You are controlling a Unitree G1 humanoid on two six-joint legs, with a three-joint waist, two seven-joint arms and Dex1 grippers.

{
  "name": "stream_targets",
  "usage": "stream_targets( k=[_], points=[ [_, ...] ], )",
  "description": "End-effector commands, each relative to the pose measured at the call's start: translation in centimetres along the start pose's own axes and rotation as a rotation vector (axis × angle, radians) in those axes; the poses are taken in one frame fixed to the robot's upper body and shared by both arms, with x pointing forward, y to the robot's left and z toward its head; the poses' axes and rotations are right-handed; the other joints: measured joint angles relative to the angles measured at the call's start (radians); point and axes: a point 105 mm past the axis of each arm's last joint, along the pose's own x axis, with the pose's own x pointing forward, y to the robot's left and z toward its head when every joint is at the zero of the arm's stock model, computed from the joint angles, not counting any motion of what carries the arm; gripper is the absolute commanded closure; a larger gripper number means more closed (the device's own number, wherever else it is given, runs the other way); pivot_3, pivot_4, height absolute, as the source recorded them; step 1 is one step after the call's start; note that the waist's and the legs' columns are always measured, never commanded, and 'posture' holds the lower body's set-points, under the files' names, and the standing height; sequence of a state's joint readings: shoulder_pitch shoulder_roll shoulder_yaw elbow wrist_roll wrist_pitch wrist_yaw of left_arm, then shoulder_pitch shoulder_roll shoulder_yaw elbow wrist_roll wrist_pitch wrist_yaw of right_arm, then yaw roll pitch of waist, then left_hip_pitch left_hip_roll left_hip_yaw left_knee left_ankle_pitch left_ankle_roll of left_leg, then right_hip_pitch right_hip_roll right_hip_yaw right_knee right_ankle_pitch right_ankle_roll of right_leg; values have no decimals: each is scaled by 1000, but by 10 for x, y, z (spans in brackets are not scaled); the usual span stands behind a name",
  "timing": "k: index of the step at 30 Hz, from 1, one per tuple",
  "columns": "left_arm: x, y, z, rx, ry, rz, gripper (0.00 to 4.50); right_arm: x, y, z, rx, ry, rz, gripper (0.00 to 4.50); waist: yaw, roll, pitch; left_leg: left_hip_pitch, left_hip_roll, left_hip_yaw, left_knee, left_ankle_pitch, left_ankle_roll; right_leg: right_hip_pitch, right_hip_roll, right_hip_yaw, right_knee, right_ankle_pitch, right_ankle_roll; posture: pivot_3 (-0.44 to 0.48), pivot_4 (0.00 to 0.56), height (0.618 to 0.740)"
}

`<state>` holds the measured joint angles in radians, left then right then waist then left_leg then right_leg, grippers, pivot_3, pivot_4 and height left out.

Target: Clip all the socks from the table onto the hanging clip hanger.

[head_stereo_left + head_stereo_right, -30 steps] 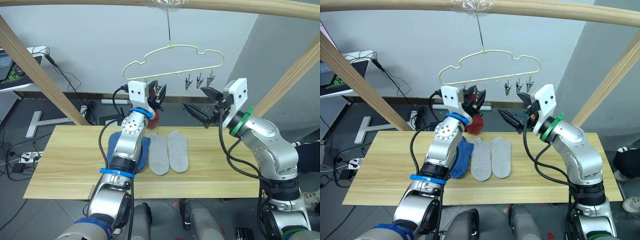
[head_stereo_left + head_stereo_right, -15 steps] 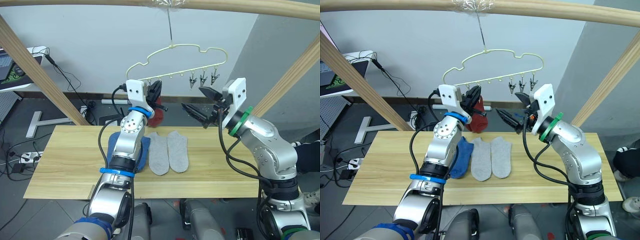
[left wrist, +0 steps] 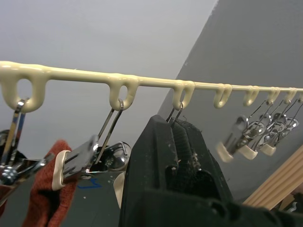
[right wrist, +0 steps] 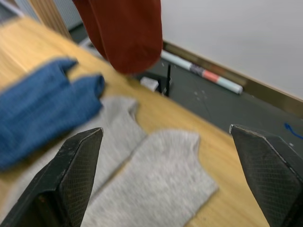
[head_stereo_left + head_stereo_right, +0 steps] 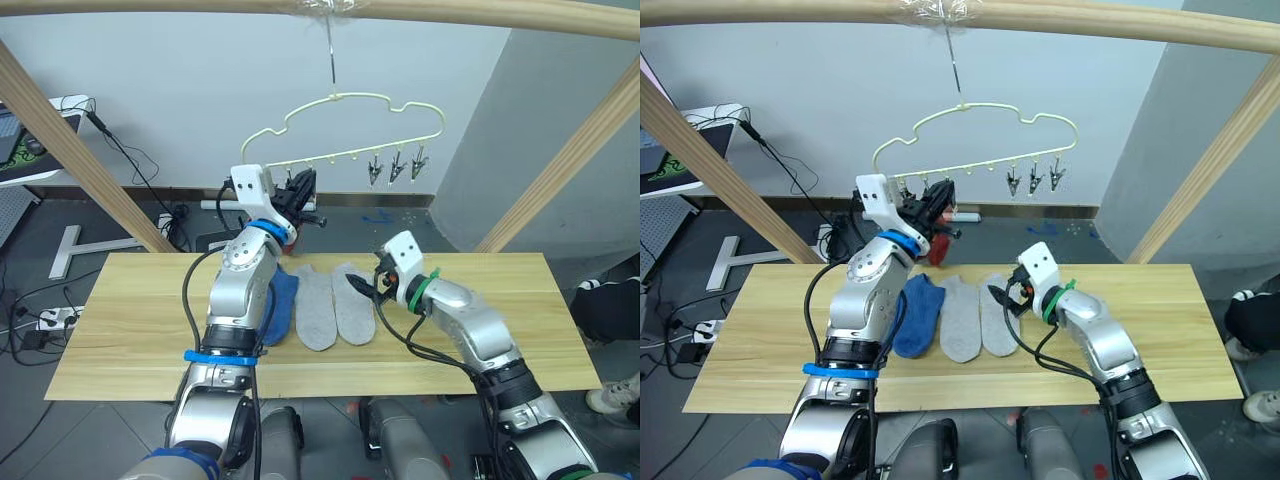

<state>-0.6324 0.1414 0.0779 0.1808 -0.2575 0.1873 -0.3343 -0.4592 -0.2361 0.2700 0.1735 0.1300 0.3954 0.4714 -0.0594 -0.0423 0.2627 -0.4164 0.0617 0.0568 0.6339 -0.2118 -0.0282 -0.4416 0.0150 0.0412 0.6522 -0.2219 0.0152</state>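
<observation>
Your left gripper (image 5: 303,190) is raised with its 2 fingers closed together; your right gripper (image 5: 362,287) is lowered, fingers spread wide.

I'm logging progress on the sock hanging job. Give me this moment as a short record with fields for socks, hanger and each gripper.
socks on table: two blue socks, overlapping, and two grey socks side by side
socks hung: rust red socks hanging from the clips
clip hanger: clip hanger hooked on the top pole, three free clips at its right end
left gripper: left gripper raised at the hanger's clip row, shut
right gripper: right gripper open, low over a grey sock
</observation>
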Motion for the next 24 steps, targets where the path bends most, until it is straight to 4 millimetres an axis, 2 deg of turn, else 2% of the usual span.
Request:
stream_targets(
  k=[1,3,10,11,13,15,24],
  points=[
    [-5,2,-1,7,13,9,4490,13,8,-12,-100,25,23,0,1,0,0,0,0,0,0,0,0,0,0,0,0,0,0,-62,267,740],
    [-5,1,0,12,13,11,4490,21,8,-22,-129,60,24,0,1,0,0,0,0,0,0,0,0,0,0,0,1,0,0,-46,267,740],
    [-6,-2,-1,12,16,5,4490,37,8,-38,-86,102,28,0,3,0,0,0,0,0,1,0,0,0,0,0,2,0,0,-41,267,740],
    [-6,-2,-1,12,17,5,4497,37,7,-42,-97,119,31,184,4,0,0,0,0,0,1,0,0,0,0,0,3,0,0,-38,267,740],
    [-6,-2,-1,11,17,5,4500,33,7,-58,-92,174,45,574,4,0,0,0,0,0,1,0,0,0,0,0,2,0,0,-34,267,740],
    [-7,-1,-1,10,19,6,4500,28,4,-67,-97,203,52,1253,4,0,0,0,0,0,1,0,0,0,0,1,3,0,0,-34,267,740],
    [-8,-6,-3,-18,30,-20,4500,6,-6,-76,-44,200,33,4469,4,0,0,2,0,0,5,0,0,0,0,1,7,0,0,-35,269,740]
  ],
)
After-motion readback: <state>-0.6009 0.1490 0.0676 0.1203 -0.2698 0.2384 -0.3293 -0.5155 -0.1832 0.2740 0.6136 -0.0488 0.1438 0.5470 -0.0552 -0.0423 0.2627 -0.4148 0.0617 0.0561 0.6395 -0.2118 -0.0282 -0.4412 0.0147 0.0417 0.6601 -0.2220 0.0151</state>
